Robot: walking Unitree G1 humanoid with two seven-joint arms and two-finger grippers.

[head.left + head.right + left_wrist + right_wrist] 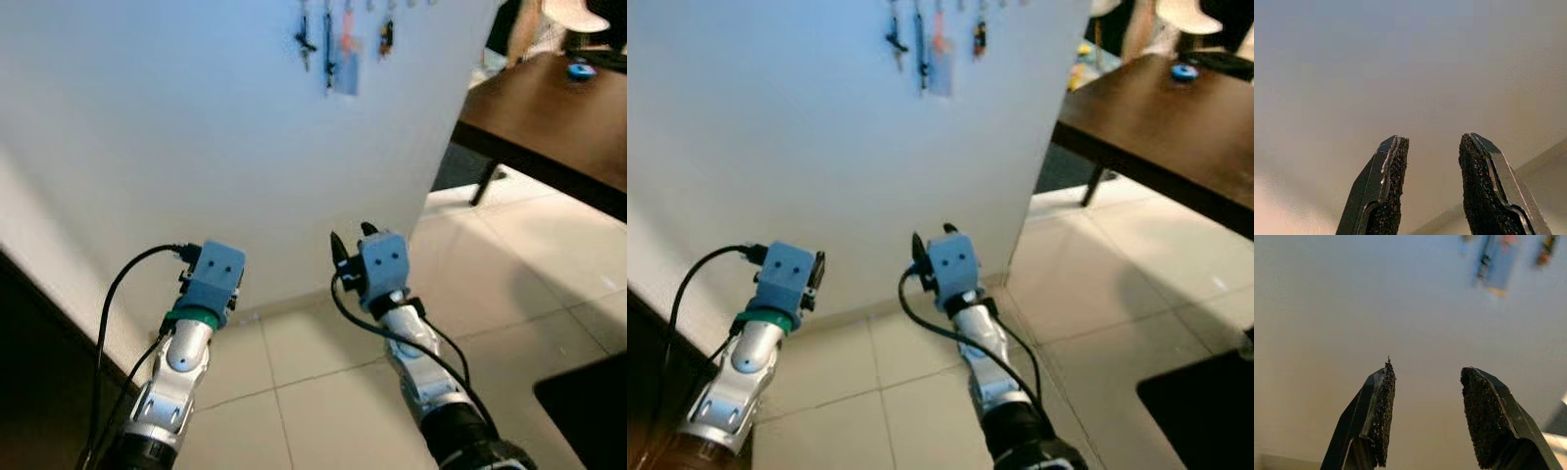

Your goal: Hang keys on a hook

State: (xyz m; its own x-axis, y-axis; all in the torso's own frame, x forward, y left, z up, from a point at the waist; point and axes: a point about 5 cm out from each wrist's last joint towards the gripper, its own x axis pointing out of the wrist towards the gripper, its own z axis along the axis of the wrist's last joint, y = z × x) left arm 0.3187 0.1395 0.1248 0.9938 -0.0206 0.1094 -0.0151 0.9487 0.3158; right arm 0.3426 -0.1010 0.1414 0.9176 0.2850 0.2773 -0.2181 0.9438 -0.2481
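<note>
I read this as home interior, prob hallway or dining corner. Plain white wall (196, 127) w/ skirting at base. Keys and tags (338, 49) hang in row high on wall, typical entry-area setup. Floor (519, 264) = large pale glossy tiles w/ thin grout lines. Dark wood table (549, 127) to my right, small blue object (581, 70) on top, too blurred to ID. Pale chair back (578, 12) behind table, I think. Dark furniture edge (39, 343) at my left.

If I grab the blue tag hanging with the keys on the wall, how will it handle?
The blue tag hangs loosely from above among the keys, so it will probably swing when nudged. It looks thin and flat, likely light, perhaps slippery. Both the left tool and the right tool are open and empty.
</note>
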